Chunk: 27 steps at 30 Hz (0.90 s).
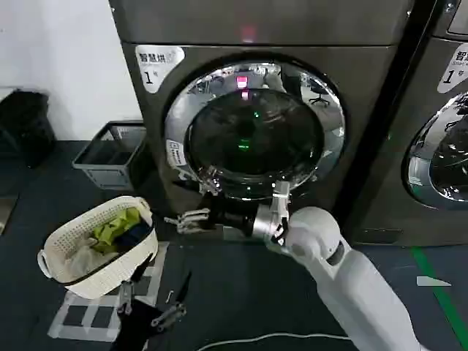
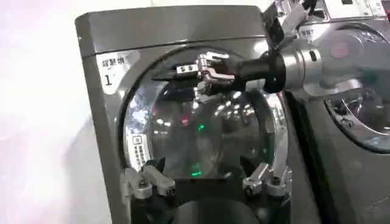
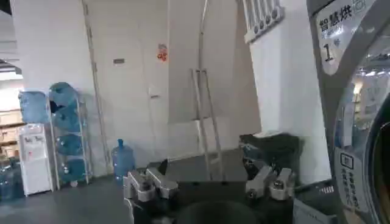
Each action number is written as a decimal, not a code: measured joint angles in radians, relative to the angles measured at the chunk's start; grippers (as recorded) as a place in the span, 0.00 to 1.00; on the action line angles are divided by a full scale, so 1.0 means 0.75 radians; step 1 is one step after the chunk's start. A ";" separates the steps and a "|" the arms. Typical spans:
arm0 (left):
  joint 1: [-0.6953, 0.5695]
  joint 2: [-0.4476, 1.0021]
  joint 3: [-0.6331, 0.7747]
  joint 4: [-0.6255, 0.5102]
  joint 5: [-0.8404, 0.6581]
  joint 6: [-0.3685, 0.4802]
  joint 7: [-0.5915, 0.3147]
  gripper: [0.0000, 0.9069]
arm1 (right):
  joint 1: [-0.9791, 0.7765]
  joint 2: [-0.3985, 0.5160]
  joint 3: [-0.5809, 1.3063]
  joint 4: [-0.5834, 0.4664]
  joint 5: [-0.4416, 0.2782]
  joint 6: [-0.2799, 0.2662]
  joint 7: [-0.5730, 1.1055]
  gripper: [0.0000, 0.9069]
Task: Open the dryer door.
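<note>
Dark flooring [image 1: 241, 292] runs up to two grey front-loading machines standing side by side against a white wall [image 1: 58, 66]. On the nearer one — its label [image 1: 159, 62] reads "1" — the dryer door [image 1: 254, 130] is shut flush against the front, its wide chrome ring mirroring the room around dark tinted glass, with small green and red lights glinting in it. The other machine's door [image 1: 439, 157] sits at the right edge, also closed.

Low in front of the door, the right gripper [image 1: 189, 219] reaches across from the white right arm [image 1: 344, 270], pointing toward the robot's left just below the chrome ring's lower left rim. Its fingers stand apart with nothing between them; whether a tip touches the ring I cannot tell. In the left wrist view the same gripper [image 2: 192, 70] shows against the upper part of the glass, fingers spread.

The left gripper [image 1: 150, 296] hangs low near the floor, well back from the machine — its dark fingers splayed wide and empty.

To the robot's left, a white woven laundry basket [image 1: 55, 256] holds yellow-green and dark cloth, and a grey plastic crate [image 1: 110, 153] sits beside the machine near the wall. A white cable [image 1: 256, 339] trails across the floor. The right wrist view looks off across the room to stacked blue water bottles [image 3: 66, 131] and a folded ladder [image 3: 206, 122] leaning on the far wall.
</note>
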 joint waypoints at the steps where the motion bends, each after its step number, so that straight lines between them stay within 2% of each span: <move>1: 0.000 0.000 0.000 0.000 0.000 0.000 0.000 1.00 | -0.003 -0.002 0.004 0.000 0.000 0.006 0.004 1.00; 13: 0.000 0.006 -0.004 -0.003 -0.004 0.002 -0.001 1.00 | -0.086 -0.069 0.103 -0.047 -0.094 0.128 -0.020 1.00; 18: 0.003 0.013 -0.007 -0.013 -0.011 0.008 -0.001 1.00 | -0.092 -0.106 0.136 -0.082 -0.168 0.212 -0.067 1.00; 27: 0.006 0.021 -0.018 -0.038 -0.027 0.013 -0.002 1.00 | -0.034 -0.127 0.112 -0.211 -0.241 0.360 -0.040 1.00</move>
